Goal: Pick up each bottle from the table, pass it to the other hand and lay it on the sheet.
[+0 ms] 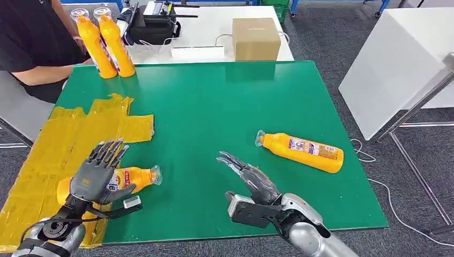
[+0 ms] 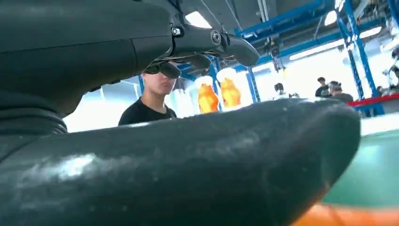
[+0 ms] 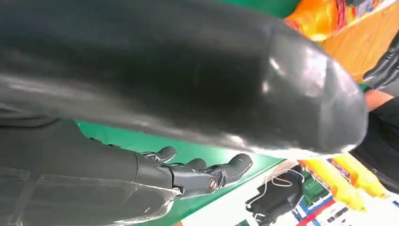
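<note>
One orange bottle (image 1: 134, 177) lies on its side at the near edge of the yellow sheet (image 1: 59, 144), its clear cap pointing right. My left hand (image 1: 99, 171) hovers well above it, fingers spread, holding nothing. A second orange bottle (image 1: 302, 151) lies on the green table (image 1: 214, 107) to the right. My right hand (image 1: 249, 175) is open in the near middle, left of that bottle and apart from it. Two more orange bottles (image 1: 107, 40) stand upright at the far left corner; in the left wrist view these two bottles (image 2: 219, 93) show beyond my left hand (image 2: 188, 155).
A person in a black shirt (image 1: 32, 43) sits at the far left beside the standing bottles. Behind the green table are a cardboard box (image 1: 255, 38), a black device (image 1: 152, 24) and a white table. A white block (image 1: 396, 64) stands to the right.
</note>
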Robot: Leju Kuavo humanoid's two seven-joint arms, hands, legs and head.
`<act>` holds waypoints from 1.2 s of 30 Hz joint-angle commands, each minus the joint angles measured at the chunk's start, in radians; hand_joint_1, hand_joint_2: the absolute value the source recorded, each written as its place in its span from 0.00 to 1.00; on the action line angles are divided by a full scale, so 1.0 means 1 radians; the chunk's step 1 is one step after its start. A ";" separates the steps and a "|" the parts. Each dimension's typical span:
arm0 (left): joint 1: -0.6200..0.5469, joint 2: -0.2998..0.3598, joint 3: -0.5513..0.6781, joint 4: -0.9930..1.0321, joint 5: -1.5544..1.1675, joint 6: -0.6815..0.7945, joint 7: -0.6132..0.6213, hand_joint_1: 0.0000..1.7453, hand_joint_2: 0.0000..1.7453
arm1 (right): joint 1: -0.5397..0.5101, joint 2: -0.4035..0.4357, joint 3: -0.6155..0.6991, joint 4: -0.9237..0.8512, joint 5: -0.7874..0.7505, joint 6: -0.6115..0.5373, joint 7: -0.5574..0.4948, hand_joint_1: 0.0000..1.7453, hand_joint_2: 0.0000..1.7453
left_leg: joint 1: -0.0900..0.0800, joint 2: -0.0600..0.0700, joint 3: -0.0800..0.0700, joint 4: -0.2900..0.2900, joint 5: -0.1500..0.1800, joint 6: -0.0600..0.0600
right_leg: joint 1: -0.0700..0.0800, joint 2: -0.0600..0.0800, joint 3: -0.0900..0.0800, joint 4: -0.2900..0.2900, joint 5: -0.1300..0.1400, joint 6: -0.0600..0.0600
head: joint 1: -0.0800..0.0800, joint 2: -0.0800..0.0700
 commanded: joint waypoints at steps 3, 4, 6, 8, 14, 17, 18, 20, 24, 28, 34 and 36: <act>0.010 -0.067 0.109 0.018 0.045 0.014 -0.060 0.00 0.00 | -0.015 -0.023 0.024 0.023 -0.004 -0.003 0.003 0.00 0.00 | 0.000 0.001 0.001 -0.001 0.000 -0.001 | 0.000 0.000 0.001 -0.001 0.000 0.000 | 0.000 0.000; 0.032 -0.110 0.162 -0.018 0.115 0.014 -0.125 0.00 0.00 | -0.007 -0.029 0.020 0.018 -0.001 -0.014 0.002 0.00 0.00 | 0.000 0.002 0.002 -0.002 0.000 -0.001 | 0.000 0.000 0.002 -0.002 0.000 0.000 | 0.000 0.000; 0.072 -0.212 0.224 -0.092 0.476 0.008 -0.327 0.00 0.00 | 0.050 -0.051 -0.023 -0.020 0.041 -0.073 0.000 0.00 0.00 | 0.000 0.000 0.001 -0.001 0.000 -0.001 | 0.000 -0.001 0.001 -0.001 0.000 0.000 | 0.000 0.000; 0.155 -0.318 0.247 -0.319 0.880 -0.168 -0.418 0.00 0.00 | 0.186 -0.080 -0.142 -0.105 0.113 -0.137 0.030 0.00 0.00 | 0.000 -0.003 0.001 -0.001 0.000 0.000 | 0.000 -0.004 0.002 -0.002 -0.001 0.000 | 0.000 0.000; 0.420 -0.492 0.150 -0.713 1.522 -0.513 -0.375 0.00 0.00 | 0.436 -0.146 -0.587 -0.210 0.390 -0.213 0.222 0.00 1.00 | -0.002 -0.006 -0.004 0.001 -0.003 0.002 | -0.002 -0.005 0.000 -0.003 -0.002 0.002 | 0.000 0.000; 0.437 -0.498 0.114 -0.714 1.587 -0.543 -0.376 0.00 0.00 | 0.423 -0.127 -0.733 -0.141 0.446 -0.141 0.226 0.00 1.00 | -0.004 -0.003 -0.005 0.001 -0.005 0.005 | -0.004 -0.002 -0.002 -0.004 -0.001 0.002 | 0.000 0.000; 0.434 -0.498 0.111 -0.711 1.604 -0.552 -0.378 0.00 0.00 | 0.411 -0.127 -0.751 -0.120 0.459 -0.126 0.222 0.00 1.00 | -0.005 -0.002 -0.003 0.001 -0.006 0.005 | -0.004 -0.002 0.000 -0.004 -0.002 0.002 | -0.001 0.000; 0.423 -0.499 0.106 -0.702 1.612 -0.564 -0.376 0.00 0.00 | 0.372 -0.123 -0.759 -0.069 0.512 -0.106 0.231 0.00 1.00 | -0.006 -0.001 -0.002 0.001 -0.006 0.006 | -0.005 -0.003 0.000 -0.005 -0.002 0.001 | -0.001 0.000; 0.411 -0.498 0.104 -0.685 1.619 -0.575 -0.368 0.00 0.00 | 0.322 -0.125 -0.739 -0.022 0.531 -0.091 0.241 0.00 1.00 | -0.007 0.003 -0.002 -0.001 -0.005 0.005 | -0.006 0.000 -0.001 -0.006 0.001 0.001 | -0.001 0.000; 0.396 -0.501 0.100 -0.667 1.624 -0.588 -0.357 0.00 0.00 | 0.248 -0.132 -0.702 0.044 0.553 -0.075 0.264 0.00 1.00 | -0.006 0.003 -0.001 -0.001 -0.004 0.006 | -0.005 0.001 -0.001 -0.006 0.001 0.001 | -0.001 0.000; 0.382 -0.500 0.088 -0.656 1.637 -0.602 -0.342 0.00 0.00 | 0.147 -0.138 -0.657 0.152 0.578 -0.051 0.299 0.00 1.00 | -0.006 0.006 0.002 -0.002 -0.004 0.005 | -0.005 0.002 0.002 -0.005 0.001 0.000 | -0.001 0.000; 0.369 -0.500 0.084 -0.643 1.656 -0.615 -0.335 0.00 0.00 | 0.069 -0.129 -0.631 0.247 0.578 -0.025 0.306 0.00 1.00 | -0.006 0.004 0.000 -0.001 -0.004 0.006 | -0.005 0.001 0.000 -0.005 0.001 0.001 | -0.001 0.000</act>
